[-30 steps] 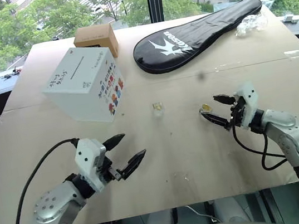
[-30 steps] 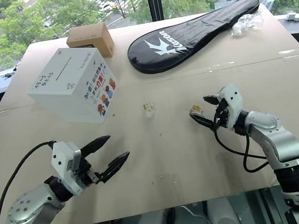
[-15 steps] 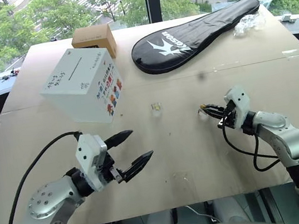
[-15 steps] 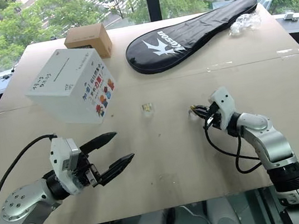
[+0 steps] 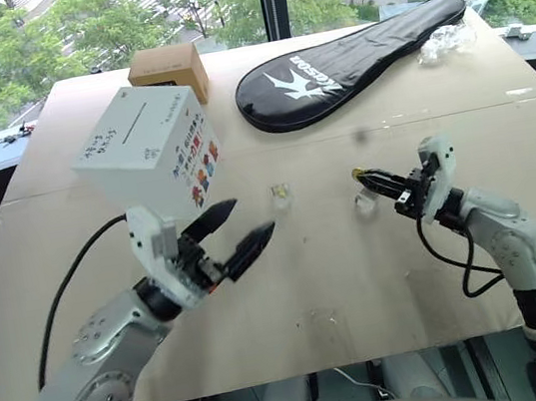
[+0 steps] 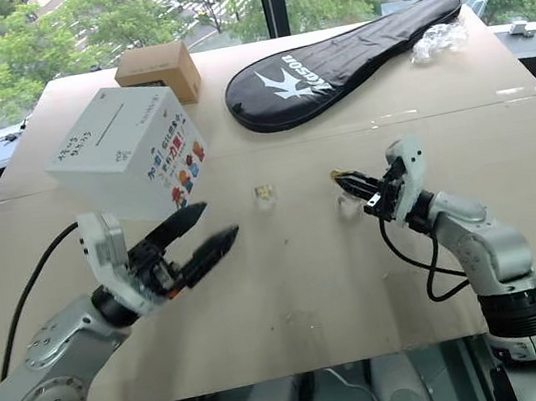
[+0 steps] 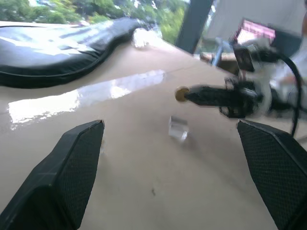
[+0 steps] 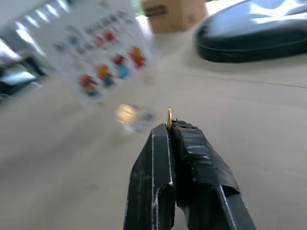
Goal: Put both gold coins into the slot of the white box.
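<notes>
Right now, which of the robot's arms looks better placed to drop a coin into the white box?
The right. Its gripper is shut on a gold coin, lifted off the table. The left gripper is nearer the white box but open and empty.

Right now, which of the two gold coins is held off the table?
The gold coin pinched at the tips of the right gripper, which is shut on it. The other coin lies on the table, near the white box.
</notes>
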You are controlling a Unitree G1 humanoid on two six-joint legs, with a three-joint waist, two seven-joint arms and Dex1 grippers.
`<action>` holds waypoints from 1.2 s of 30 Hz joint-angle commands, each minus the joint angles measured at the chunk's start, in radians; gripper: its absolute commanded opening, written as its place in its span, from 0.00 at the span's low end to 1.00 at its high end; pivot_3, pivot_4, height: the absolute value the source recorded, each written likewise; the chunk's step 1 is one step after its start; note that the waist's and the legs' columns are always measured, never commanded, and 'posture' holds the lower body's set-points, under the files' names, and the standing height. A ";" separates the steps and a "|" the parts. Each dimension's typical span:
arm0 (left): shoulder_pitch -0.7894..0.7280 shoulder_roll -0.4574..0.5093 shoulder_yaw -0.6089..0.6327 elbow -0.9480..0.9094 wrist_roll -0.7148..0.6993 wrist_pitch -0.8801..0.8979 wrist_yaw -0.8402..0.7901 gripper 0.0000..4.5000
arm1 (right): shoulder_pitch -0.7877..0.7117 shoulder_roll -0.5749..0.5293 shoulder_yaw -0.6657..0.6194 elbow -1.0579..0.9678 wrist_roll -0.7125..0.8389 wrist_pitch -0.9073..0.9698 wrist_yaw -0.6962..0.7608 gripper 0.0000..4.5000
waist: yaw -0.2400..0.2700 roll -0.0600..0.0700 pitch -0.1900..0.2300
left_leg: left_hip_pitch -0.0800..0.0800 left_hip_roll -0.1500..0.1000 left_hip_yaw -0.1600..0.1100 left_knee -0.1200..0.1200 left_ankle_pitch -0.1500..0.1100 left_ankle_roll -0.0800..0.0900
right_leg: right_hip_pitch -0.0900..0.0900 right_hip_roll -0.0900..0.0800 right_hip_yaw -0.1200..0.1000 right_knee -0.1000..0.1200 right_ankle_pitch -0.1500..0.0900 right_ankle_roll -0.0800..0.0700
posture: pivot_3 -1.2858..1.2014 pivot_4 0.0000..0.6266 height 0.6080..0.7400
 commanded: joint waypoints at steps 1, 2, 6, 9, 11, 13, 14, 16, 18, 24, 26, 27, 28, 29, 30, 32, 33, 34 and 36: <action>-0.035 -0.039 -0.015 -0.026 -0.229 0.026 0.083 1.00 | -0.057 0.027 -0.045 -0.117 0.284 0.163 -0.049 0.01 | -0.001 0.000 0.000 | 0.000 0.000 0.001 0.000 0.000 0.000 | 0.000 0.000 0.001 0.000 0.000 0.000 | 0.52 0.24 1.00; -0.045 -0.052 -0.023 -0.024 -0.269 0.025 0.102 1.00 | -0.069 0.035 -0.049 -0.128 0.347 0.191 -0.071 0.01 | 0.000 0.000 0.000 | 0.000 0.000 0.000 0.000 0.000 0.000 | 0.000 0.000 0.000 0.000 0.000 0.000 | 0.52 0.24 1.00; -0.052 -0.092 -0.041 -0.013 -0.496 0.010 0.157 1.00 | -0.103 0.069 -0.040 -0.151 0.553 0.248 -0.163 0.01 | 0.001 0.000 0.000 | 0.000 0.000 0.000 0.000 0.000 0.000 | 0.000 0.000 0.000 0.000 0.000 0.000 | 0.52 0.24 1.00; -0.064 -0.118 -0.064 -0.012 -0.513 -0.005 0.162 1.00 | -0.123 0.091 -0.011 -0.158 0.635 0.252 -0.203 0.01 | -0.001 0.000 0.000 | 0.000 0.000 0.000 0.000 0.000 0.000 | 0.000 0.000 0.000 0.000 0.000 0.000 | 0.52 0.24 1.00; -0.075 -0.124 -0.075 -0.016 -0.536 -0.011 0.166 1.00 | -0.129 0.100 0.004 -0.159 0.656 0.245 -0.223 0.01 | -0.001 0.000 0.000 | 0.000 -0.001 0.000 0.000 0.000 0.000 | 0.000 0.000 0.000 0.000 0.000 0.000 | 0.52 0.24 1.00; -0.080 -0.116 -0.086 -0.021 -0.554 -0.007 0.169 1.00 | -0.132 0.109 0.015 -0.160 0.670 0.236 -0.239 0.01 | -0.001 0.000 0.000 | 0.000 -0.001 0.000 0.000 0.000 0.000 | 0.000 0.000 -0.001 0.000 0.000 0.000 | 0.52 0.24 1.00; -0.079 -0.109 -0.089 -0.022 -0.559 -0.003 0.170 1.00 | -0.133 0.113 0.020 -0.160 0.674 0.231 -0.246 0.01 | -0.002 0.000 0.000 | 0.000 -0.001 0.000 0.000 0.000 0.000 | 0.000 0.000 -0.001 0.000 0.000 0.000 | 0.52 0.24 1.00; -0.068 -0.104 -0.092 -0.026 -0.557 -0.003 0.166 0.82 | -0.133 0.119 0.029 -0.165 0.689 0.223 -0.257 0.00 | -0.003 0.000 0.000 | 0.000 -0.001 0.000 0.000 0.000 0.000 | 0.000 0.000 -0.001 0.000 0.000 0.000 | 0.52 0.24 1.00; -0.062 -0.099 -0.093 -0.029 -0.556 -0.005 0.161 0.57 | -0.133 0.118 0.036 -0.169 0.701 0.220 -0.262 0.00 | -0.003 0.000 0.000 | 0.000 -0.001 0.000 0.000 0.000 0.000 | 0.000 0.000 -0.001 0.000 0.000 0.000 | 0.52 0.24 1.00; -0.058 -0.083 -0.104 -0.031 -0.563 -0.004 0.149 0.01 | -0.136 0.105 0.054 -0.177 0.715 0.213 -0.265 0.00 | -0.003 0.000 0.000 | 0.000 -0.001 0.000 0.000 0.000 0.000 | 0.000 0.001 -0.001 0.000 0.000 0.000 | 0.52 0.24 1.00; -0.058 -0.078 -0.108 -0.031 -0.566 -0.004 0.147 0.01 | -0.136 0.099 0.062 -0.181 0.714 0.212 -0.262 0.00 | -0.004 0.000 0.000 | 0.000 -0.001 0.000 0.000 0.000 0.000 | 0.000 0.001 -0.001 0.000 0.000 0.000 | 0.52 0.24 1.00; -0.059 -0.074 -0.110 -0.031 -0.566 -0.003 0.144 0.01 | -0.136 0.094 0.066 -0.184 0.711 0.212 -0.259 0.00 | -0.004 0.000 0.000 | 0.000 -0.001 0.000 0.000 0.000 0.000 | 0.000 0.001 -0.001 0.000 0.000 0.000 | 0.52 0.24 1.00; -0.059 -0.071 -0.111 -0.030 -0.568 -0.002 0.143 0.01 | -0.137 0.093 0.070 -0.185 0.709 0.210 -0.259 0.00 | -0.003 0.000 0.000 | 0.000 -0.001 0.000 0.000 0.000 0.000 | 0.000 0.001 -0.001 0.000 0.000 0.000 | 0.52 0.24 1.00; -0.059 -0.067 -0.112 -0.029 -0.571 0.000 0.141 0.01 | -0.138 0.094 0.074 -0.187 0.693 0.201 -0.260 0.00 | -0.003 0.000 0.000 | 0.000 -0.001 0.000 0.000 0.000 0.000 | 0.000 0.001 -0.001 0.000 0.000 0.000 | 0.52 0.24 1.00; -0.058 -0.063 -0.114 -0.028 -0.572 0.001 0.140 0.00 | -0.139 0.095 0.078 -0.188 0.678 0.190 -0.261 0.07 | -0.003 0.000 0.000 | 0.000 -0.001 0.000 0.000 0.000 0.000 | 0.000 0.001 -0.001 0.000 0.000 0.000 | 0.52 0.24 1.00; -0.056 -0.057 -0.115 -0.025 -0.572 0.004 0.142 0.00 | -0.141 0.096 0.085 -0.187 0.655 0.174 -0.262 0.17 | -0.004 0.000 0.000 | 0.000 -0.001 0.000 0.000 0.000 0.000 | 0.000 0.001 -0.001 0.000 0.000 0.000 | 0.52 0.24 1.00; -0.057 -0.055 -0.114 -0.024 -0.567 0.000 0.145 0.00 | -0.140 0.096 0.086 -0.186 0.649 0.170 -0.263 0.27 | -0.003 0.000 0.000 | 0.000 -0.001 0.000 0.000 0.000 0.000 | 0.000 0.001 -0.001 0.000 0.000 0.000 | 0.52 0.24 1.00; -0.060 -0.055 -0.110 -0.019 -0.557 -0.007 0.158 0.00 | -0.136 0.094 0.082 -0.185 0.640 0.164 -0.276 0.37 | -0.003 0.000 0.000 | 0.000 -0.001 0.000 0.000 0.000 0.000 | 0.000 0.001 -0.001 0.000 0.000 0.000 | 0.52 0.24 1.00; -0.082 -0.050 -0.081 0.004 -0.495 -0.036 0.204 0.00 | -0.126 0.072 0.069 -0.184 0.606 0.156 -0.295 0.56 | -0.002 0.000 0.000 | 0.000 -0.001 0.000 0.000 0.000 0.000 | 0.000 0.001 -0.001 0.000 0.000 0.000 | 0.52 0.24 1.00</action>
